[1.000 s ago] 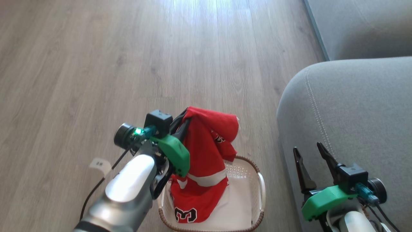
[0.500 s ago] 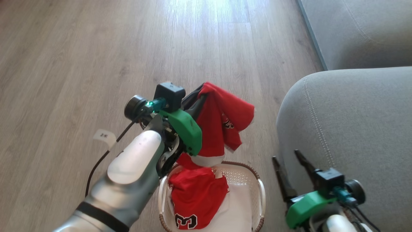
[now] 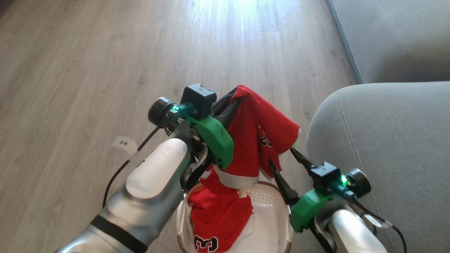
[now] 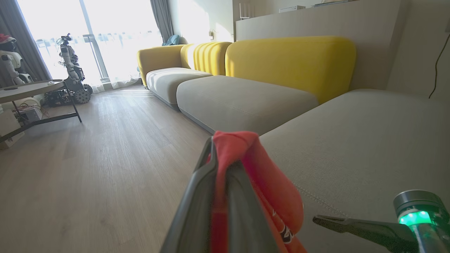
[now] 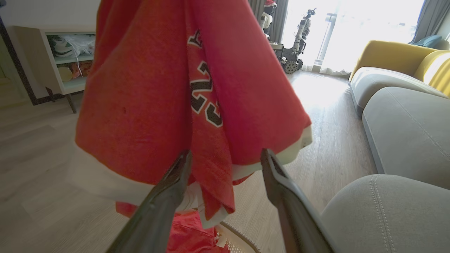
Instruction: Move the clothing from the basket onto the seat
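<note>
Seat (image 3: 386,140): right of the basket (image 3: 264,195), just beside it. Jersey (image 3: 253,140): hanging long-axis upright above the basket, my left gripper (image 3: 232,100) clamped on its top fold. My right gripper (image 3: 281,156): fingers apart astride its hem, on the basket's seat side.

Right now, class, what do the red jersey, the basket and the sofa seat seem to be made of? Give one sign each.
Jersey: soft matte knit, probably synthetic; it drapes in folds.
Basket: white plastic, smooth, with moulded holes; its brown rim looks woven, perhaps imitation.
Seat: grey matte woven upholstery with a pale stitched seam.
</note>
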